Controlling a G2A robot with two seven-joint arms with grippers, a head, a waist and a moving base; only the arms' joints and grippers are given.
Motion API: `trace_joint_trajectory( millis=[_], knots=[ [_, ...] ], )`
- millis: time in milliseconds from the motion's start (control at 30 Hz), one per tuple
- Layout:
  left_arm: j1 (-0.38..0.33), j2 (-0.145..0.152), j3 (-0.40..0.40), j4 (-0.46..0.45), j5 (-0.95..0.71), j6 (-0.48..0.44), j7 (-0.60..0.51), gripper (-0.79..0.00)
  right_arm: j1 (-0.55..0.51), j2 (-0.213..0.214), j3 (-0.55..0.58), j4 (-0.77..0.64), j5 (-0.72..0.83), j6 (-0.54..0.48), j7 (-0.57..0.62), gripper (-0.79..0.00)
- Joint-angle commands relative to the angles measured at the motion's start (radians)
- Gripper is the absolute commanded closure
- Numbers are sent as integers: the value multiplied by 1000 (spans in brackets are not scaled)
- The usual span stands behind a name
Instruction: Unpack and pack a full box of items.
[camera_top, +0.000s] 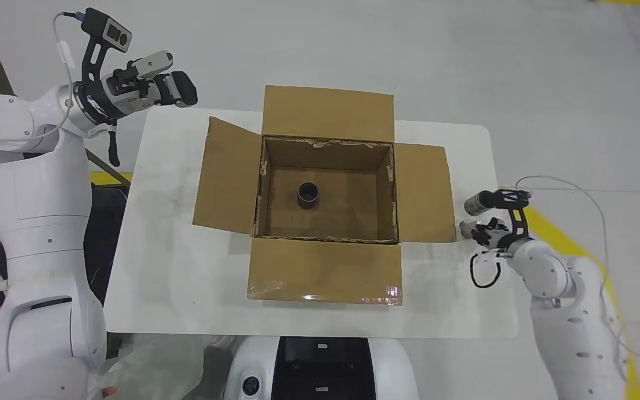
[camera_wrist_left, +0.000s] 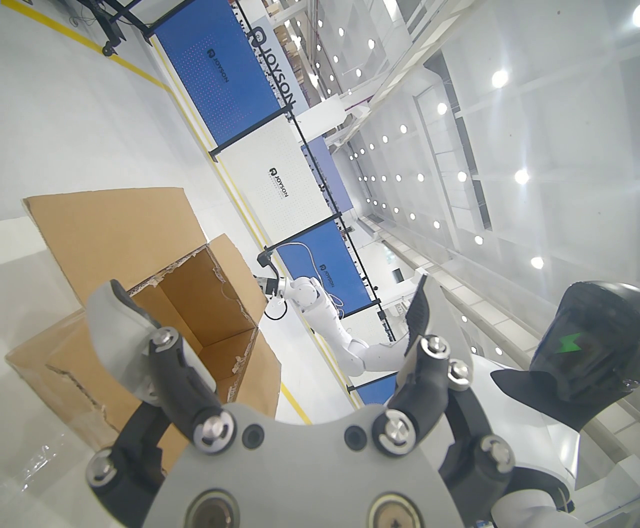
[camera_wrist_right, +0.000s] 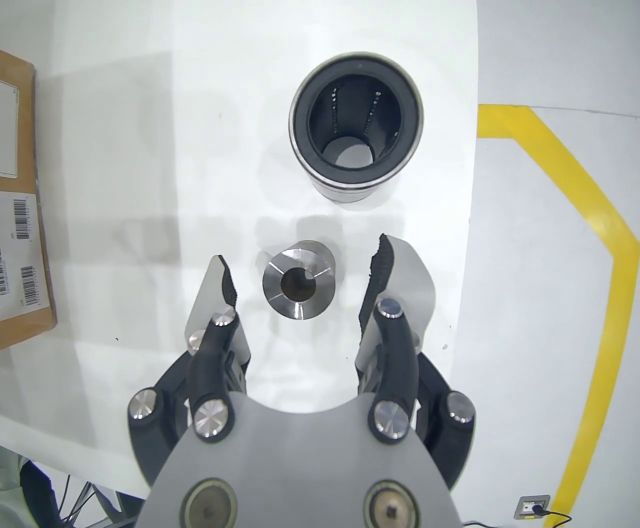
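An open box (camera_top: 325, 272) sits on the white table (camera_top: 170, 250), one dark cylinder (camera_top: 310, 194) inside. The right gripper (camera_wrist_right: 302, 260) spreads wide around an ungripped steel sleeve (camera_wrist_right: 298, 287) near its edge; the left gripper (camera_wrist_left: 265, 287) gapes empty toward the hall (camera_wrist_left: 450, 125).

A: Where does the box (camera_top: 325, 272) sit?

B: In the middle of the tabletop (camera_top: 170, 260), flaps spread to all four sides. One cylinder (camera_top: 309, 194) stands inside, near the middle of its floor.

A: And to its right?

B: Two sleeves on the tabletop, between the box and the tabletop's right edge. The small sleeve (camera_wrist_right: 299, 286) stands between the fingers of the right hand (camera_wrist_right: 302, 262), touching neither. The large sleeve (camera_wrist_right: 355, 145) stands just beyond the fingertips.

A: The left hand (camera_top: 170, 88)?

B: Up by the tabletop's far left corner, apart from the box.
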Motion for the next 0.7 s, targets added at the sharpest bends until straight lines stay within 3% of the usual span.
trace_joint_trajectory(
  millis=[0,233,433,667],
  knots=[
    [0,0,0,0,0,0,0,-785,2,1,-7,-3,-8,2,4,-496],
    [0,0,0,0,0,0,0,-785,0,4,-23,-12,-18,1,12,-391],
    [0,0,0,0,0,0,0,-785,1,7,-29,-7,-17,3,20,-366],
    [0,0,0,0,0,0,0,-785,3,10,-34,-9,-20,4,23,-188]
  ],
)
